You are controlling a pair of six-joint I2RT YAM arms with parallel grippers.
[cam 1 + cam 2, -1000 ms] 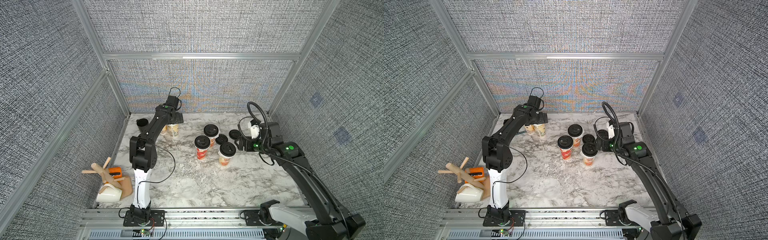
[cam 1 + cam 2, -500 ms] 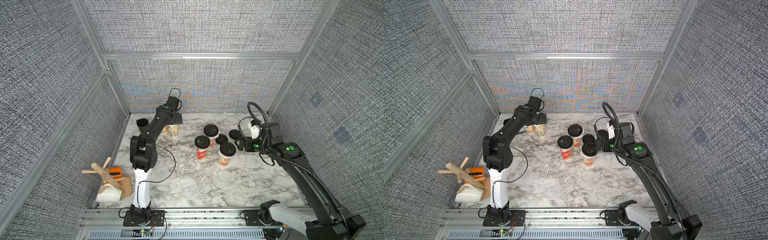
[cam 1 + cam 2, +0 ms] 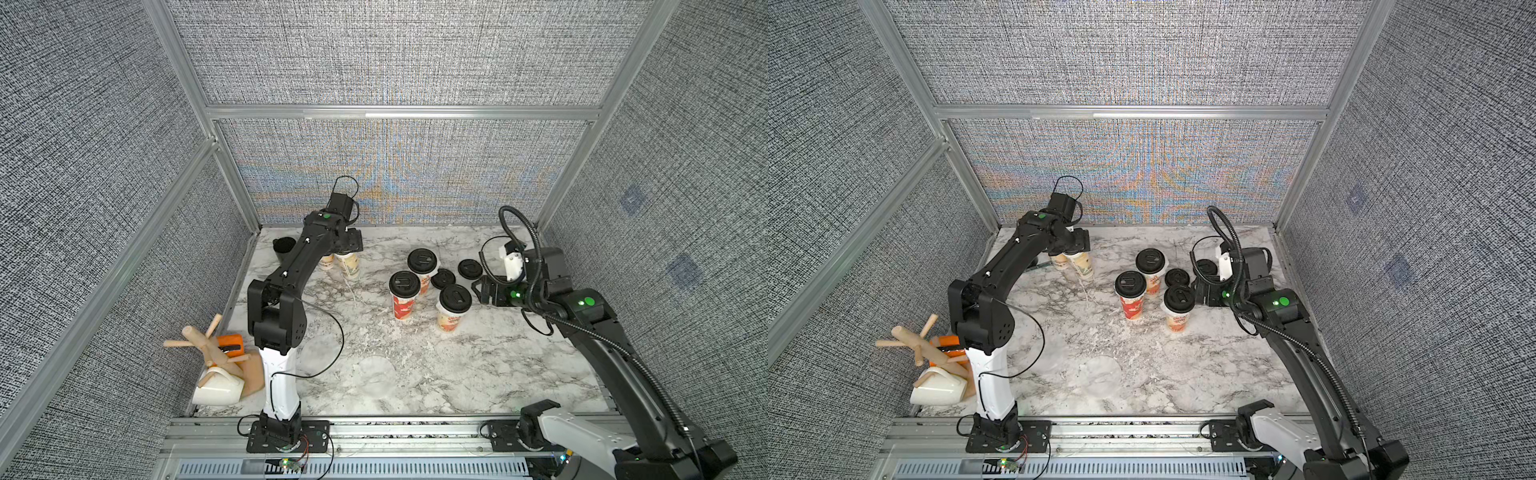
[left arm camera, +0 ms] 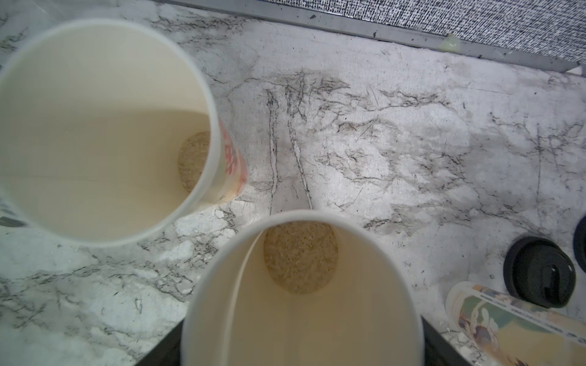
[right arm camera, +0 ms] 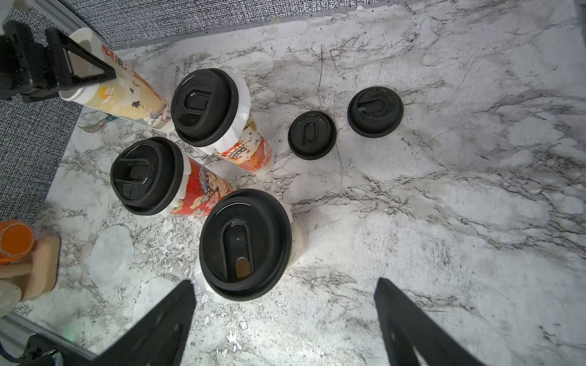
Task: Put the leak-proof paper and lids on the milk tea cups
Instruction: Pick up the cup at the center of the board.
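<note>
Two open milk tea cups stand at the back left. My left gripper (image 3: 347, 252) (image 4: 301, 343) reaches down over one cup (image 4: 301, 294) (image 3: 349, 266), a dark finger pressed against each side of it. The other open cup (image 4: 95, 126) stands just beside. Three more cups (image 3: 404, 293) (image 3: 423, 268) (image 3: 454, 307) wear black lids with white paper edges showing beneath. Two round sheets of leak-proof paper (image 3: 376, 372) (image 5: 111, 253) lie flat on the marble towards the front. My right gripper (image 5: 285, 317) (image 3: 482, 289) hangs open and empty beside the nearest lidded cup (image 5: 245, 244).
Two loose black lids (image 5: 312, 134) (image 5: 375, 111) lie on the marble behind the lidded cups. A short black mug (image 3: 284, 246) stands in the back left corner. A wooden mug tree (image 3: 208, 345) with a white mug (image 3: 216, 390) fills the front left corner.
The left jaws have narrowed onto the open cup, and the arm has barely shifted. The right arm and the lidded cups have not moved.
</note>
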